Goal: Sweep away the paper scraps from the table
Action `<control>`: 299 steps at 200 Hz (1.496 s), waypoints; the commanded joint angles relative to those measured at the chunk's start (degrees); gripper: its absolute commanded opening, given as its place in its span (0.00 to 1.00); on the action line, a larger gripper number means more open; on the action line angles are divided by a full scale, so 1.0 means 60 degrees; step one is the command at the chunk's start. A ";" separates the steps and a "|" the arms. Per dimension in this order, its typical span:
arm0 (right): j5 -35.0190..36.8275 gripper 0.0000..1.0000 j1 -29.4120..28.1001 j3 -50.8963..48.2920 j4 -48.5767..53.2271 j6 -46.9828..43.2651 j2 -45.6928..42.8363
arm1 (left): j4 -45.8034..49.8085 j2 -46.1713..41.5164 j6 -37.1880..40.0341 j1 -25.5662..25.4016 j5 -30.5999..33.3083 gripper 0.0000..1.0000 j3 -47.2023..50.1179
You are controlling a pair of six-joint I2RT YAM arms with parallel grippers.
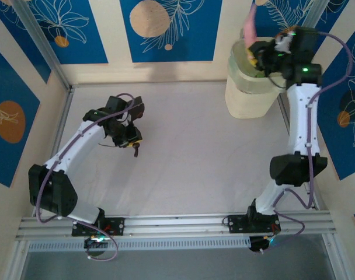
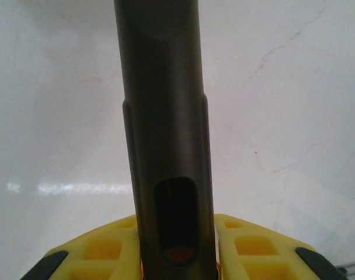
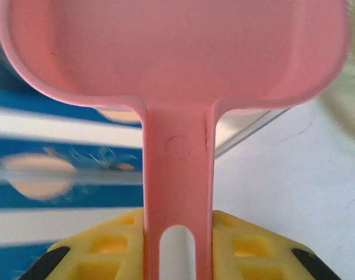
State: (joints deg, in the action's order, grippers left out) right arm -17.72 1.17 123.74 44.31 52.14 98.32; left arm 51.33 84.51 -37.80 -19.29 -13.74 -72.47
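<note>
My left gripper (image 1: 129,137) (image 2: 176,252) is shut on the dark handle of the black brush (image 2: 166,116), low over the white table (image 1: 189,157) at its left middle. The brush's end (image 1: 136,151) pokes out below the gripper. At the back right, my right gripper (image 1: 263,56) (image 3: 177,252) is shut on the handle of the pink dustpan (image 3: 177,52). It holds the dustpan (image 1: 248,26) raised and tilted over a cream bin (image 1: 250,90). The paper scraps are out of view; the inside of the pan looks bare.
The cream bin stands at the table's back right corner, against the blue-and-cream patterned walls (image 1: 166,29). Aluminium rails (image 1: 177,224) edge the near side and a post (image 1: 46,49) rises at the back left.
</note>
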 commanded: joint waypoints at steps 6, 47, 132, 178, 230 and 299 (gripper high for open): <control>0.3951 0.00 -0.2480 -0.0975 0.1155 -0.4614 -0.0978 | -0.1328 0.0001 0.0767 -0.0179 0.0308 0.00 0.0596; 0.5980 0.00 -0.4478 -0.4026 0.0711 -0.5563 -0.1119 | -0.1550 0.0669 0.1436 -0.0459 0.0440 0.00 0.0866; 0.7836 0.00 -0.5808 -0.6560 0.0026 -0.4492 0.1143 | -0.1236 0.2185 0.2416 -0.0910 0.0835 0.00 0.0743; 0.7737 0.01 -0.6487 -0.6254 -0.0125 -0.4051 0.2519 | -0.1311 0.2409 0.2503 -0.0944 0.0368 0.23 0.0960; 0.7662 0.20 -0.6611 -0.6607 -0.0518 -0.3812 0.2848 | -0.0699 0.2351 0.2725 -0.0936 0.0810 0.55 0.0903; 0.7369 0.53 -0.6612 -0.7679 -0.1024 -0.3780 0.1870 | -0.0698 0.1754 0.1732 -0.1025 0.1397 0.99 0.0253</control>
State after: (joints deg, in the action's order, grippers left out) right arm 27.83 -38.30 79.46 38.61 28.84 114.06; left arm 46.76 98.41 -23.94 -24.56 -8.23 -68.77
